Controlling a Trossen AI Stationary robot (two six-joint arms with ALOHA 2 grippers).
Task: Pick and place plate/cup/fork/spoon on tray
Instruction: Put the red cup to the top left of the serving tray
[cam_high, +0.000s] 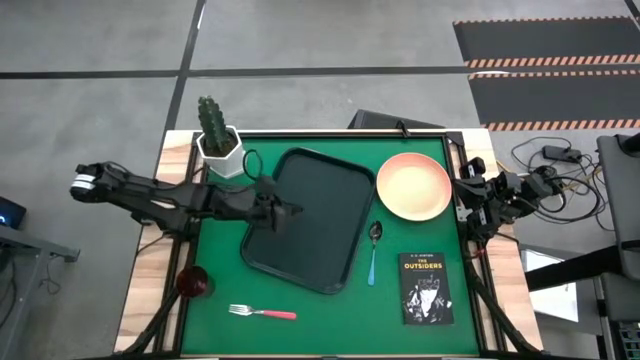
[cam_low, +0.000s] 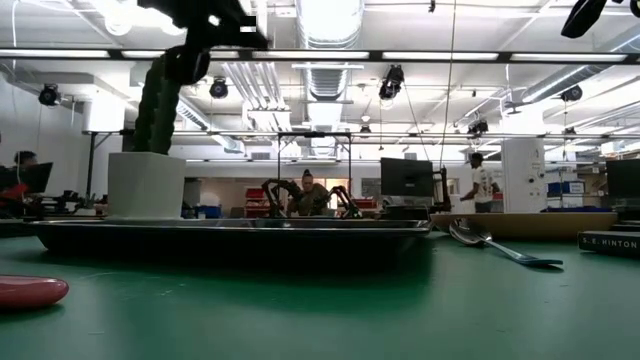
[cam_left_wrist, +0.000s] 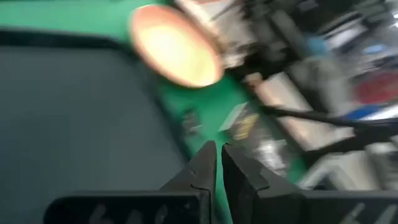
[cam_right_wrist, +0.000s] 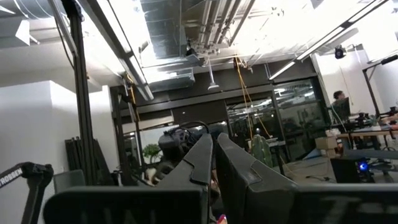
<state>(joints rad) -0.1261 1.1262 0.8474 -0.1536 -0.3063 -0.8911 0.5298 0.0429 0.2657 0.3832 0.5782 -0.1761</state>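
Note:
The dark tray (cam_high: 305, 220) lies in the middle of the green table. The peach-pink plate (cam_high: 413, 186) lies flat on the table to the tray's right and also shows in the left wrist view (cam_left_wrist: 175, 45). The spoon (cam_high: 373, 250) lies beside the tray's right rim. The fork (cam_high: 262, 312) lies near the front edge. The dark red cup (cam_high: 194, 282) stands at the left edge. My left gripper (cam_high: 290, 210) hovers over the tray's left part, shut and empty, as the left wrist view shows (cam_left_wrist: 217, 152). My right gripper (cam_right_wrist: 214, 140) is shut and empty at the table's right edge.
A white hexagonal pot with a cactus (cam_high: 220, 140) stands at the far left corner, close to my left arm. A black book (cam_high: 425, 287) lies at the near right. Cables lie off the table's right side. Bare green table lies between the fork and the book.

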